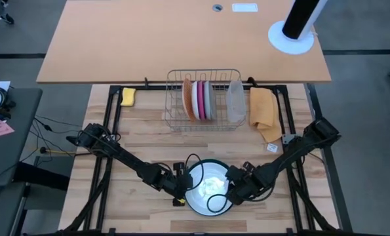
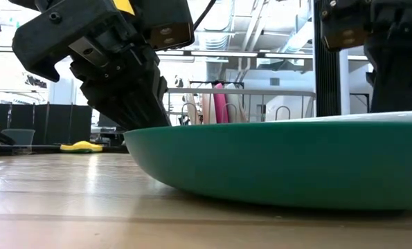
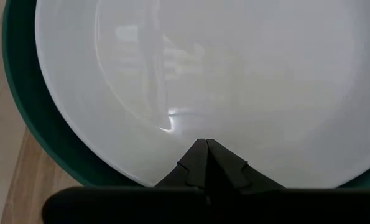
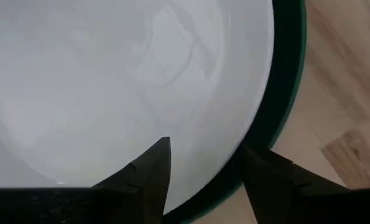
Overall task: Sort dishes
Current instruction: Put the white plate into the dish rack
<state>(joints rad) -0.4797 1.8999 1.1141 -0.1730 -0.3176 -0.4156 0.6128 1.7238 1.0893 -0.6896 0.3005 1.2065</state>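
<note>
Near edge of the wooden table (image 1: 142, 141): white plate (image 1: 204, 182) sits stacked inside the dark green plate (image 2: 296, 162), green rim showing all round it. Both flat on the table, centred between the two arms.

Left gripper (image 1: 183, 186) is at the stack's left rim. In the left wrist view its fingertips (image 3: 204, 152) are pressed together, over the white plate's edge; can't tell if anything is pinched between them.

Right gripper (image 1: 236, 191) is at the stack's right rim. Fingers (image 4: 153, 171) are apart, one over the white plate, the other over the green rim, so they straddle the white plate's edge. Not clamped on it.

Further back, mid-table: wire dish rack (image 1: 204, 99) with four plates standing on edge side by side: orange-patterned plate (image 1: 189, 99), white plate, magenta pink plate (image 1: 199, 99), pale grey plate (image 1: 208, 100). Clear plastic tub (image 1: 235, 102) stands at the rack's right end.

Right of the rack: tan cloth (image 1: 264, 113) lying on the table. Left of the rack, near the back corner: yellow sponge (image 1: 128, 96).

Behind the worktable: a larger tan desk (image 1: 149, 39) with a black post on a white round base (image 1: 292, 36).
</note>
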